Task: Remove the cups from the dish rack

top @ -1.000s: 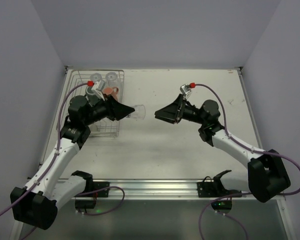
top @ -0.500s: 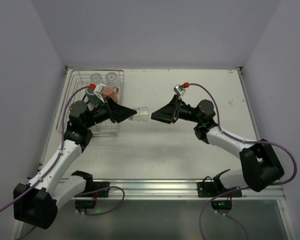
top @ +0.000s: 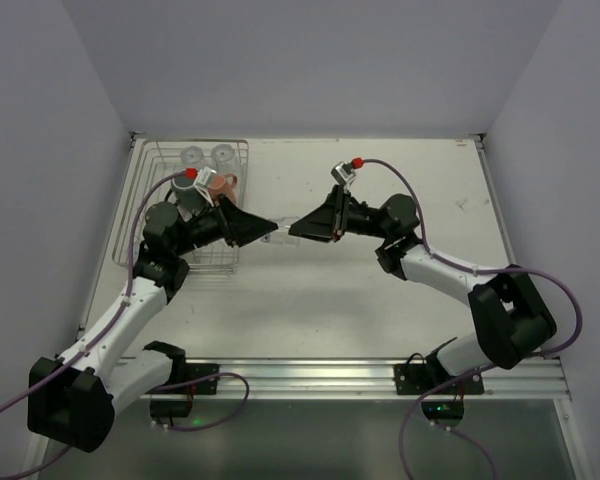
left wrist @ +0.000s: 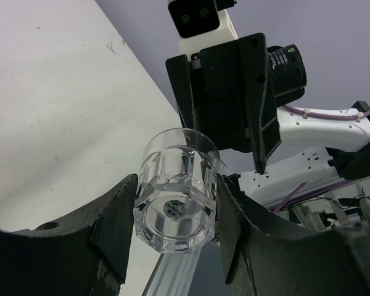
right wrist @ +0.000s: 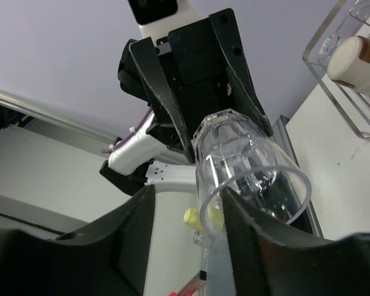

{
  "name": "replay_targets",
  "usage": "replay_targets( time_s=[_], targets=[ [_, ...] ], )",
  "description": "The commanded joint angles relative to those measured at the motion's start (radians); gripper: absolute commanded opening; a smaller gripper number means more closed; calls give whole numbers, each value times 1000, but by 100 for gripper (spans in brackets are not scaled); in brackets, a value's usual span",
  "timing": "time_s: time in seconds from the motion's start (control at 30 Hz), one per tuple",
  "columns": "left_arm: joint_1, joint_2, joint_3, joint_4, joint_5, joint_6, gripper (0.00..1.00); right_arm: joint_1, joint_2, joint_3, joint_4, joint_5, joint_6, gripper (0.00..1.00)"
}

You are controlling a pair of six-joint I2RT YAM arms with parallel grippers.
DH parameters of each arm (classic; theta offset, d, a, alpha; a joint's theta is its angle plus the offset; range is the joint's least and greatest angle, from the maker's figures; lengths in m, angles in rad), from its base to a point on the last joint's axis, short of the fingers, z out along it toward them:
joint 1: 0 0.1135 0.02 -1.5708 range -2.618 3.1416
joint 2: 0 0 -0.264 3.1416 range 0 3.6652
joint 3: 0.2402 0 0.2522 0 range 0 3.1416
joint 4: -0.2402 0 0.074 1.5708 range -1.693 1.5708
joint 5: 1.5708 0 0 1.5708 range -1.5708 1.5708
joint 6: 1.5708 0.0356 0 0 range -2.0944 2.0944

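So the left end effector has a clear glass clamped between its two dark fingers. It's pinched at the thick base end, lying sideways up in the air over the middle of the surface, just to the right of the dish rack. The open mouth of the glass points at the right end effector, which sits nose to nose with the left one; from the overhead cam the two tips look like they're nearly touching. On the right wrist cam the right fingers are spread apart with a gap between them and nothing held. The rim of the glass sits just past them and partly behind the one on the right. Honestly can't tell if either finger is actually touching the glass. The rack is at the far left corner of the surface and has two more clear glasses at its far end, plus a salmon-pink mug next to them, half hidden by the left arm.
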Motion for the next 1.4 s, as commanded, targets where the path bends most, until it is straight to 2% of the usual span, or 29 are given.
replay_targets(
  time_s=[0.0,0.07,0.1,0.2,0.3,0.43,0.57,0.6,0.63,0.67,0.7,0.73,0.8,0.83,0.87,0.9,0.93,1.0,1.07,1.27,1.37],
  targets=[
    [-17,3,-10,72,17,-30,0,11,22,61,70,-16,19,44],
    [-24,3,-10,72,16,-30,0,13,37,74,81,-16,28,34],
    [-25,3,-10,72,17,-30,0,13,39,78,83,-15,30,23],
    [-25,1,-9,75,21,-34,0,16,53,87,78,-21,30,0],
    [-25,0,-6,81,30,-38,0,14,48,75,75,-12,22,0],
    [-25,-26,22,15,-1,27,100,10,24,56,37,0,-39,0],
    [-24,-60,109,-234,-119,156,100,-9,-27,48,-202,45,-175,0],
    [-24,-66,131,-287,-207,186,100,-24,-57,50,-274,62,-215,0],
    [-24,-69,189,-445,-275,245,100,-32,-74,61,-437,85,-311,0],
    [-25,-71,218,-518,-345,271,100,-42,-91,70,-524,147,-361,0],
    [-24,-71,249,-580,-501,302,100,-62,-123,84,-634,196,-419,0],
    [-25,-66,278,-702,-588,348,100,-73,-137,125,-846,261,-532,0],
    [-24,-25,378,-824,-803,387,100,-102,-154,163,-1021,465,-626,0],
    [-24,-1,414,-934,-875,422,100,-108,-150,218,-1210,547,-715,0],
    [-24,48,477,-985,-925,431,100,-113,-141,249,-1293,639,-754,0],
    [-24,72,502,-1026,-1017,442,100,-124,-128,293,-1362,809,-807,0],
    [-24,96,522,-1097,-1059,456,100,-133,-98,311,-1467,877,-828,0],
    [-24,142,551,-1149,-1168,459,100,-188,-65,321,-1528,962,-864,0],
    [-21,152,544,-1168,-1208,468,100,-228,-33,309,-1550,984,-881,0],
    [82,164,479,-1123,-1098,531,100,-303,118,343,-1608,1116,-944,0],
    [121,153,452,-1111,-1095,546,100,-309,178,372,-1629,1160,-957,0]
  ],
)
